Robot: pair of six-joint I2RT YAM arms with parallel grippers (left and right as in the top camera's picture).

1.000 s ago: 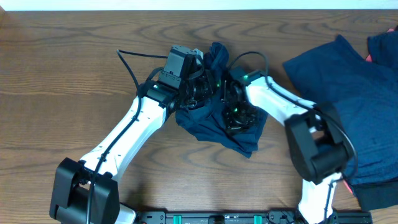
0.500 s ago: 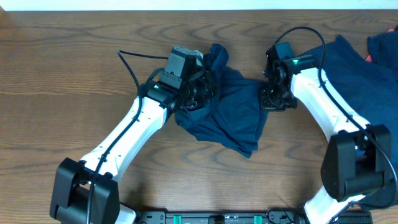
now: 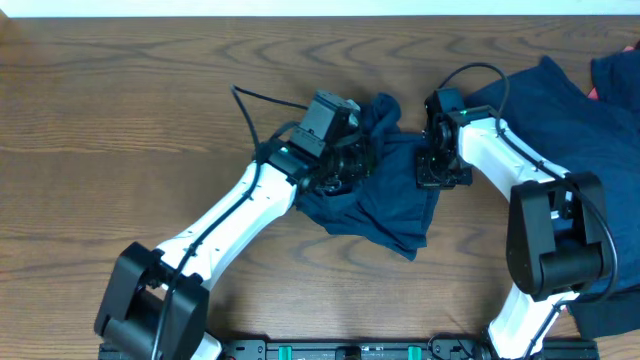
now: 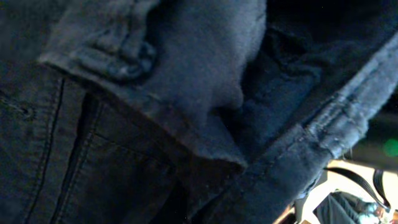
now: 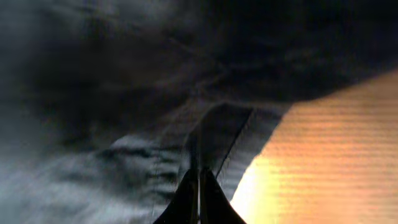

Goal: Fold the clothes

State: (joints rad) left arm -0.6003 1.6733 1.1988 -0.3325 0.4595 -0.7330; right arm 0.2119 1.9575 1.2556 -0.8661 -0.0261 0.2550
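Navy garment (image 3: pixel 385 205) lies bunched mid-counter (image 3: pixel 120 120), wrinkled, w/ one corner trailing toward the near edge. L end effector (image 3: pixel 348 165) is at its far-left part, cloth heaped over it. Its jaws are closed on a bunch of fabric, fingers hidden, and L wrist view is filled w/ seams & folds. R end effector (image 3: pixel 437 170) is at the garment's right edge, fingers (image 5: pixel 186 199) pressed together, pinching the hem. Pile of navy clothes (image 3: pixel 565 140) sits at far right.

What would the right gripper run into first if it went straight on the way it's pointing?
The navy garment: the right gripper has its tips shut at the hemmed edge, apparently pinching it, so cloth comes first. Beyond that is probably the wooden table, though depth is hard to judge here.
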